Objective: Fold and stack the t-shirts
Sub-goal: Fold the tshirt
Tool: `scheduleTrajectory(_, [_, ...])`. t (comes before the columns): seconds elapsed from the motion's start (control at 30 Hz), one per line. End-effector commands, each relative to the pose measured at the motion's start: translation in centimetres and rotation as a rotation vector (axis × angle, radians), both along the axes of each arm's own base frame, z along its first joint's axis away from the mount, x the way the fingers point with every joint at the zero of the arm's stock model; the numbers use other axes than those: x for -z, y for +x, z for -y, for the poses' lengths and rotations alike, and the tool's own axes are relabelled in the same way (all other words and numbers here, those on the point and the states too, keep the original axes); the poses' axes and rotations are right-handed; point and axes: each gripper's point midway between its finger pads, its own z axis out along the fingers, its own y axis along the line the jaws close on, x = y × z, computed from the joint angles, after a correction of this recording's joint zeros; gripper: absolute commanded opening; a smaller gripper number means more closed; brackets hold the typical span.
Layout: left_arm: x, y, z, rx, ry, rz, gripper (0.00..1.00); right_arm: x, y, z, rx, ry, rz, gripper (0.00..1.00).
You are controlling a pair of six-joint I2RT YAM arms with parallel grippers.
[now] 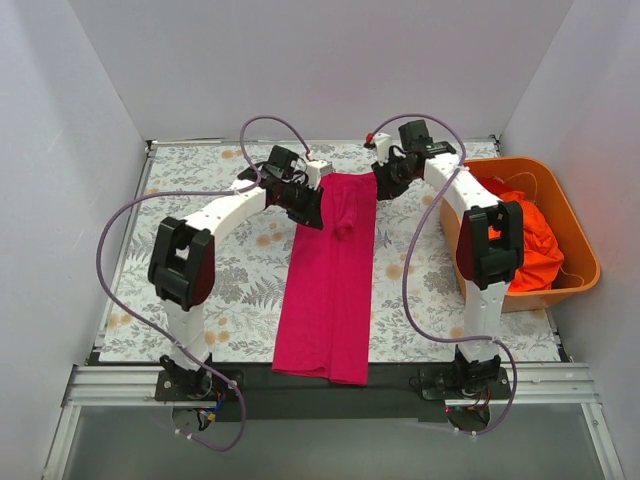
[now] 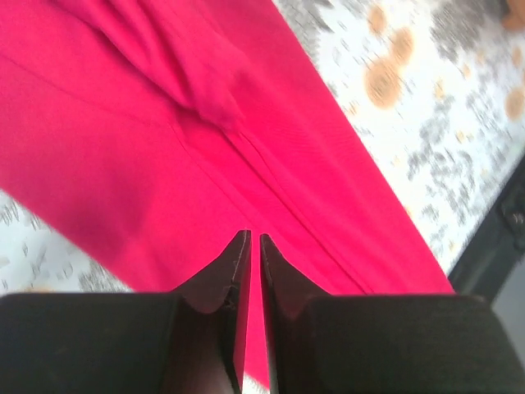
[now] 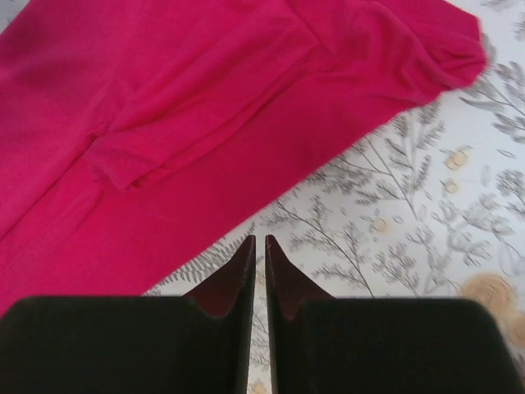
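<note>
The magenta-pink t-shirt [image 1: 330,280] lies as a long narrow strip down the middle of the table, sleeves folded in near its far end. It also shows in the left wrist view [image 2: 123,164] and in the right wrist view [image 3: 164,139]. My left gripper [image 1: 312,208] is shut and empty, just above the shirt's far left edge; its tips [image 2: 253,240] hover over the cloth. My right gripper [image 1: 384,178] is shut and empty beside the shirt's far right corner, its tips [image 3: 259,241] over bare tablecloth. Orange-red t-shirts [image 1: 535,250] lie bunched in the tub.
The rigid orange plastic tub [image 1: 580,235] stands at the right edge of the table. A floral tablecloth [image 1: 230,290] covers the table. White walls close in the left, back and right sides. The black rail [image 1: 320,380] runs along the near edge.
</note>
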Motion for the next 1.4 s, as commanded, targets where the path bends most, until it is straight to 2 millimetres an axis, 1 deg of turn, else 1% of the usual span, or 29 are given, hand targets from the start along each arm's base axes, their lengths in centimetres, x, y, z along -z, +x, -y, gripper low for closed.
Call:
scheduleTrajectory(0.0, [1.8, 2.7, 0.8, -0.086, 0.027, -0.028, 0.06, 0.1, -0.6, -3.6, -0.077, 0.063, -0.028, 0.13])
scheduleTrajectory(0.07, [2.8, 4.5, 0.2, -0.165, 0.044, -0.024, 0.02, 1.4, -1.2, -4.6, -0.100, 0.031, -0.057, 0.08])
scheduleTrajectory(0.1, [3.2, 5.0, 0.1, -0.180, 0.052, -0.021, 0.02, 2.7, -1.4, -4.7, -0.099, 0.000, -0.076, 0.07])
scheduleTrajectory(0.13, [4.4, 5.8, -0.2, -0.204, 0.070, -0.034, 0.02, 3.4, -1.6, -4.7, -0.092, -0.020, -0.090, 0.04])
scheduleTrajectory(0.17, [4.8, 6.3, -0.4, -0.224, 0.086, -0.034, 0.01, 4.0, -1.8, -5.1, -0.100, -0.038, -0.094, 0.02])
scheduleTrajectory(0.2, [5.5, 6.7, -0.9, -0.243, 0.096, -0.047, 0.01, 5.1, -1.8, -4.9, -0.094, -0.073, -0.100, 0.01])
scheduleTrajectory(0.23, [6.3, 6.8, -1.0, -0.260, 0.097, -0.070, 0.01, 5.6, -1.8, -4.9, -0.107, -0.092, -0.094, 0.01])
scheduleTrajectory(0.3, [7.2, 6.8, -1.4, -0.280, 0.087, -0.114, 0.01, 6.9, -1.6, -5.1, -0.114, -0.134, -0.091, 0.01])
scheduleTrajectory(0.33, [8.1, 6.5, -1.5, -0.290, 0.092, -0.140, 0.01, 7.4, -1.4, -5.1, -0.114, -0.147, -0.095, 0.01])
scheduleTrajectory(0.37, [8.5, 6.4, -1.8, -0.314, 0.092, -0.161, 0.01, 7.3, -0.7, -5.4, -0.111, -0.153, -0.076, 0.01])
scheduleTrajectory(0.4, [8.9, 6.4, -2.1, -0.326, 0.090, -0.175, 0.01, 8.7, -0.3, -5.1, -0.099, -0.188, -0.084, 0.01])
scheduleTrajectory(0.47, [10.0, 6.7, -2.9, -0.376, 0.102, -0.192, 0.01, 9.9, 1.2, -5.2, -0.078, -0.216, -0.070, 0.01])
scheduleTrajectory(0.53, [10.5, 7.8, -4.3, -0.430, 0.110, -0.196, 0.00, 10.4, 2.6, -4.9, -0.050, -0.253, -0.047, 0.01])
scheduleTrajectory(0.57, [10.9, 8.1, -4.8, -0.450, 0.113, -0.206, 0.00, 11.6, 3.1, -4.8, -0.051, -0.270, -0.047, 0.01])
scheduleTrajectory(0.6, [11.0, 8.6, -5.5, -0.473, 0.104, -0.218, 0.00, 11.0, 4.3, -5.0, -0.039, -0.276, -0.008, 0.01])
scheduleTrajectory(0.63, [11.3, 8.8, -5.9, -0.484, 0.103, -0.230, 0.00, 11.2, 4.8, -5.1, -0.034, -0.282, 0.001, 0.01])
scheduleTrajectory(0.67, [11.5, 9.0, -6.2, -0.488, 0.098, -0.242, 0.00, 12.0, 5.3, -5.1, -0.029, -0.291, 0.004, 0.01])
scheduleTrajectory(0.7, [12.0, 9.6, -6.7, -0.501, 0.091, -0.255, 0.00, 11.4, 6.7, -5.2, -0.010, -0.295, 0.049, 0.01])
scheduleTrajectory(0.77, [12.5, 10.2, -7.3, -0.514, 0.094, -0.265, 0.00, 11.7, 7.7, -5.2, 0.007, -0.299, 0.074, 0.01])
scheduleTrajectory(0.83, [13.3, 11.2, -8.0, -0.522, 0.096, -0.262, 0.00, 11.4, 9.0, -5.8, 0.019, -0.281, 0.123, 0.01])
scheduleTrajectory(0.9, [13.1, 12.6, -8.6, -0.530, 0.081, -0.245, 0.00, 11.5, 9.9, -5.5, 0.046, -0.300, 0.153, 0.01])
scheduleTrajectory(0.93, [13.6, 12.9, -8.8, -0.534, 0.086, -0.246, 0.00, 11.3, 10.6, -5.5, 0.060, -0.296, 0.178, 0.01])
scheduleTrajectory(1.0, [13.9, 13.5, -9.2, -0.540, 0.091, -0.237, 0.00, 11.5, 11.1, -5.3, 0.090, -0.301, 0.190, 0.01])
scheduleTrajectory(1.1, [14.1, 14.5, -9.5, -0.547, 0.098, -0.215, 0.00, 11.1, 11.9, -5.5, 0.100, -0.312, 0.227, 0.01])
scheduleTrajectory(1.23, [13.7, 15.2, -9.1, -0.535, 0.081, -0.200, 0.01, 10.4, 12.7, -5.8, 0.099, -0.306, 0.266, 0.02])
scheduleTrajectory(1.27, [13.5, 15.2, -9.1, -0.532, 0.079, -0.200, 0.01, 10.3, 12.7, -5.8, 0.096, -0.305, 0.270, 0.04])
scheduleTrajectory(1.3, [13.3, 15.4, -9.1, -0.535, 0.080, -0.194, 0.02, 10.0, 12.8, -5.9, 0.094, -0.295, 0.279, 0.16])
scheduleTrajectory(1.33, [12.9, 15.7, -9.1, -0.534, 0.076, -0.183, 0.05, 9.6, 12.9, -6.1, 0.090, -0.288, 0.292, 0.21])
scheduleTrajectory(1.37, [12.1, 16.0, -9.1, -0.529, 0.068, -0.162, 0.07, 7.9, 13.2, -6.3, 0.098, -0.270, 0.320, 0.27])
